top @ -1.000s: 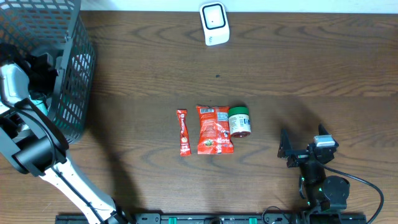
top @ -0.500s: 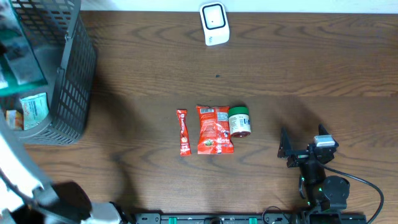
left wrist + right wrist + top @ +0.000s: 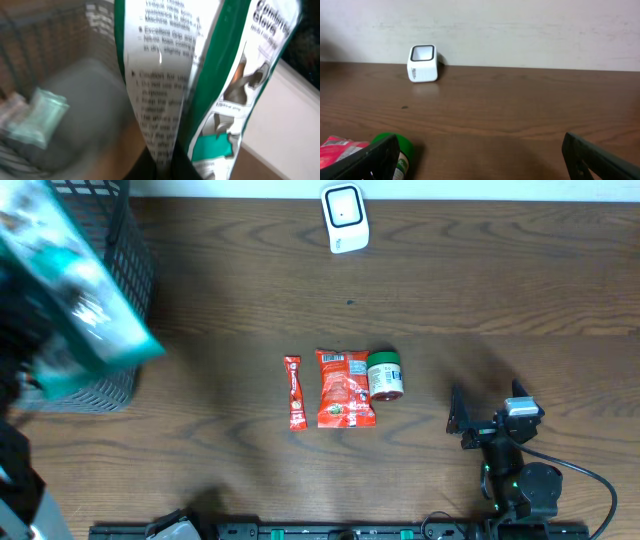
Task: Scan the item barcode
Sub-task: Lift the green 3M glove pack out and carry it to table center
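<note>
Up from the mesh basket (image 3: 135, 240) at the table's (image 3: 500, 300) far left corner has come the glove packet (image 3: 75, 300), which a moment before was only a pale green shape above the basket and now fills the upper left of the overhead view as a motion-blurred green and white slab, hiding part of the basket. From the left wrist it stands close and upright, its white printed panel beside a green face bearing a glove picture, and its lower edge runs down into the left fingers (image 3: 150, 172), which are together and clamped on it; only a dark sliver of them shows. Behind it the basket floor holds a smaller pale green packet (image 3: 42, 117), too blurred to read. Nothing else has shifted. At mid-table a thin red stick packet (image 3: 294, 392), a red snack bag (image 3: 345, 387) and a green-lidded jar (image 3: 385, 375) lie in a row, the bag touching the jar and the stick just beside the bag. A white scanner (image 3: 345, 218) sits at the far edge, well apart from the glove packet. On the near right, the right fingers (image 3: 600, 157) stand wide apart, holding nothing, pointed toward the scanner.
</note>
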### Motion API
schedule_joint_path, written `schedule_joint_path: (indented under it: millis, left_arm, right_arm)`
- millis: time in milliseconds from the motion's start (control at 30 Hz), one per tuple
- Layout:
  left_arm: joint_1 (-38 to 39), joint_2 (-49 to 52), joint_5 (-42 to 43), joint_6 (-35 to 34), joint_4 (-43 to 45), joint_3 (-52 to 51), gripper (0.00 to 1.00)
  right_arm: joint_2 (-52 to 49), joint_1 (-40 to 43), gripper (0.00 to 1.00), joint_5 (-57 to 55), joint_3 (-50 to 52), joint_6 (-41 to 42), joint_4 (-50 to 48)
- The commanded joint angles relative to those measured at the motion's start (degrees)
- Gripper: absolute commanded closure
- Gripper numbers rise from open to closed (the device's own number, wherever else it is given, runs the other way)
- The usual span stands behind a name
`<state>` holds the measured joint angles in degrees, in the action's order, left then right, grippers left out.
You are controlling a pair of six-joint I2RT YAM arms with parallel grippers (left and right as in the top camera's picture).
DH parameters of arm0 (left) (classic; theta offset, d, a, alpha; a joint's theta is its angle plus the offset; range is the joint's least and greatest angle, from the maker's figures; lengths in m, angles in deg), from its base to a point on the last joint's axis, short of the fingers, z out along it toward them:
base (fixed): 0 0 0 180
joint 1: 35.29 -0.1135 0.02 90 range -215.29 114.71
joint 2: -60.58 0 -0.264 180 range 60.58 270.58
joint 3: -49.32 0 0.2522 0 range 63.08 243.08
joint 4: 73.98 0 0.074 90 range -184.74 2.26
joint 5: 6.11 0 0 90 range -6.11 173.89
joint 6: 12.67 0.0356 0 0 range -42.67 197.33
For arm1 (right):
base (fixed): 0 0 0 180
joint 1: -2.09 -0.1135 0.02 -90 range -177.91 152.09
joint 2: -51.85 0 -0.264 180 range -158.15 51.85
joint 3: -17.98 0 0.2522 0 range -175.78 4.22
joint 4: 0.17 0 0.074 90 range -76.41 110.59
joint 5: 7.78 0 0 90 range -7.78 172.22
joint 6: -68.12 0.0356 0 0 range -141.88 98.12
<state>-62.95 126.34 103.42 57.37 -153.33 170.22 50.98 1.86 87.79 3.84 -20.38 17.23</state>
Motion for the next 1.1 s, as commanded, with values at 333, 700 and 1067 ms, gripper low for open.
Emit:
schedule_joint_path:
  millis: [333,700,1067]
  left_arm:
    - [24.55,4.15,0.09,-0.09,-0.63,-27.80,0.93]
    - [35.76,12.20,-11.28,-8.09,18.18,-47.69,0.93]
    - [38.42,24.26,-17.40,-11.26,23.43,-48.06,0.93]
  right_arm:
    - [0.20,0.57,0.01,-0.11,0.07,0.15,0.24]
    - [0.20,0.57,0.01,-0.11,0.07,0.15,0.24]
    - [0.17,0.57,0.01,-0.11,0.07,0.15,0.24]
